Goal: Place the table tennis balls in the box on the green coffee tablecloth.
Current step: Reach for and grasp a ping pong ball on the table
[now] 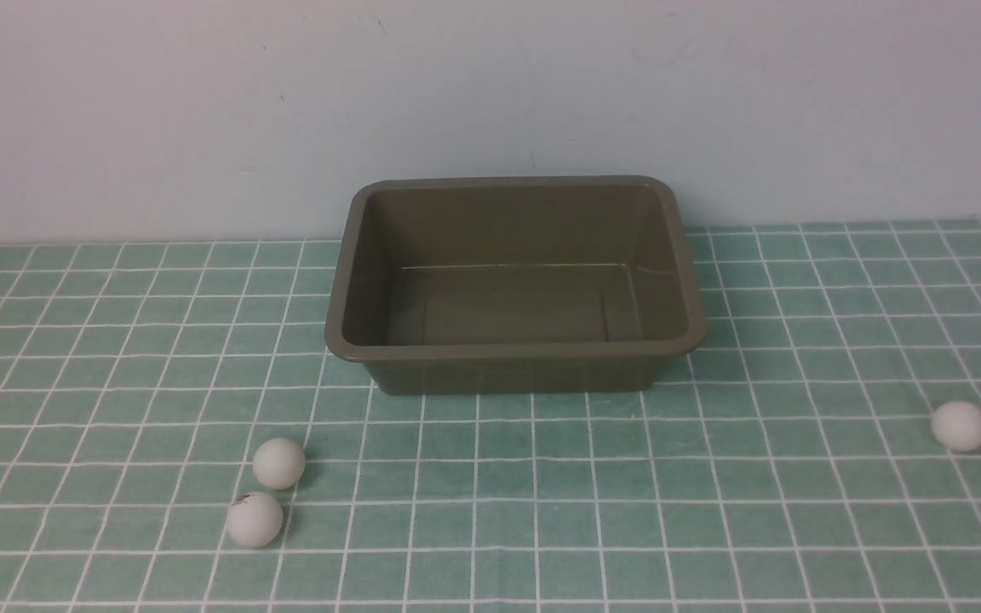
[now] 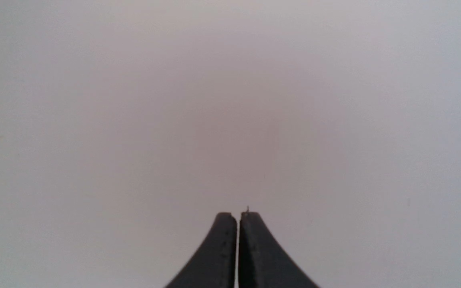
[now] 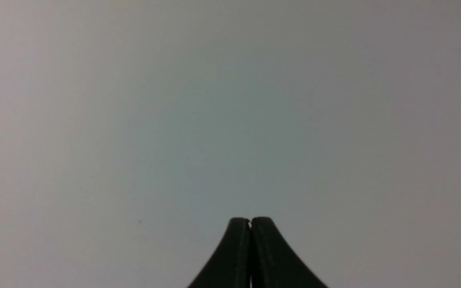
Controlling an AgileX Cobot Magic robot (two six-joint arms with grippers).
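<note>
Balls on cloth (image 1: 533,545), away from both grippers: marked ball (image 1: 255,520) and plain ball (image 1: 279,464) on left gripper's (image 2: 239,214) side, lone ball (image 1: 960,426) on right gripper's (image 3: 250,219); empty box (image 1: 507,375) between; both tools pinched together, holding nothing; task looks unstarted; next, open, reach down; pale wall (image 1: 490,94) behind

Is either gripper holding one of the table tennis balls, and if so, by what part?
Nothing is held; the left gripper and right gripper are both shut.
</note>
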